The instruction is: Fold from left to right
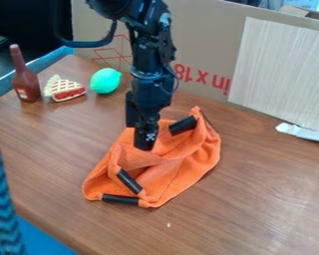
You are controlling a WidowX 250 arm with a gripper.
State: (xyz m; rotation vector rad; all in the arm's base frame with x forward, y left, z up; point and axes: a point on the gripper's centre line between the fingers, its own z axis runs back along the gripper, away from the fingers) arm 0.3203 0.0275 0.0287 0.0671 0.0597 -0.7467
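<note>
Two risks from here: snagging several layers of orange cloth, bunched on the desk, by pinching too deep, or dragging it rightward unfolded. Impossible to tell whether spread or pinching: tool at its far part.

**A lab-like robot workspace**

This looks like a lab or test area for robots; a black robot arm with an exposed cable hangs over a wood-grain table; upright cardboard with red print stands behind it, a pale wood-grain panel in front of part of the cardboard; a toy-like pie slice, a brown bottle and a green rounded object sit like props near the table's far left edge.
</note>
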